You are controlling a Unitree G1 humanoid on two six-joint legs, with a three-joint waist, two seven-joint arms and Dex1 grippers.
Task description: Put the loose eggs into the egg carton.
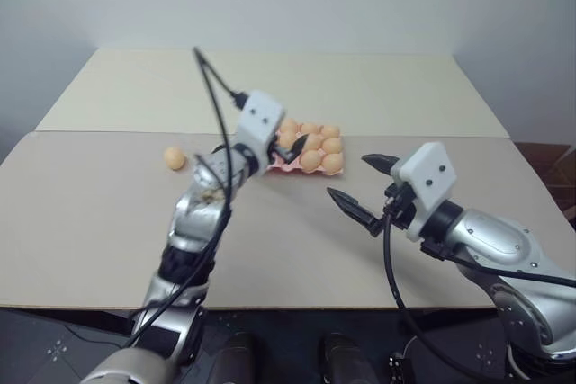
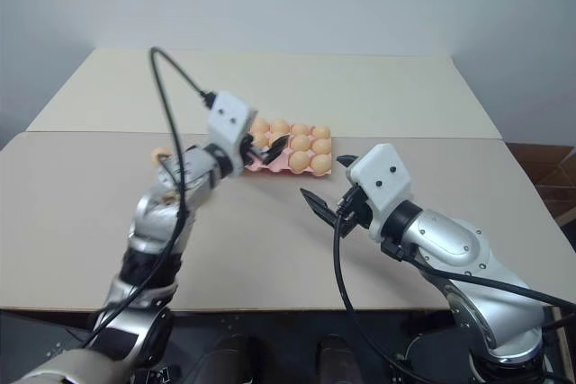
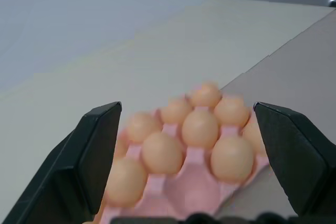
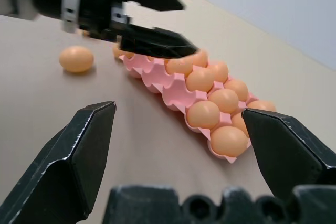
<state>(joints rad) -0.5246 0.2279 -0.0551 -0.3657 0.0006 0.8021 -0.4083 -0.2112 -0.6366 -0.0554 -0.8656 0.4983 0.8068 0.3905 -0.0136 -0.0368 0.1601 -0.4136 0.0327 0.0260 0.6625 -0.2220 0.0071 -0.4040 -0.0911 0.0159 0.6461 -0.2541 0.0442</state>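
Head views: pink egg carton [image 1: 306, 161] sits mid-table, mostly filled w/ eggs; one loose egg [image 1: 175, 158] lies on table well to its left. Left gripper [image 2: 267, 152] hangs over carton's left end, fingers apart, empty. Right gripper [image 1: 364, 188] near carton's right, spread, empty.
L wrist: carton below wide jaws.
R wrist: carton, loose egg beyond.

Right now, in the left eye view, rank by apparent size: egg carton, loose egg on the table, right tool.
1. Right tool, though nearness to the camera inflates it.
2. Egg carton, partly hidden by the left arm.
3. Loose egg.
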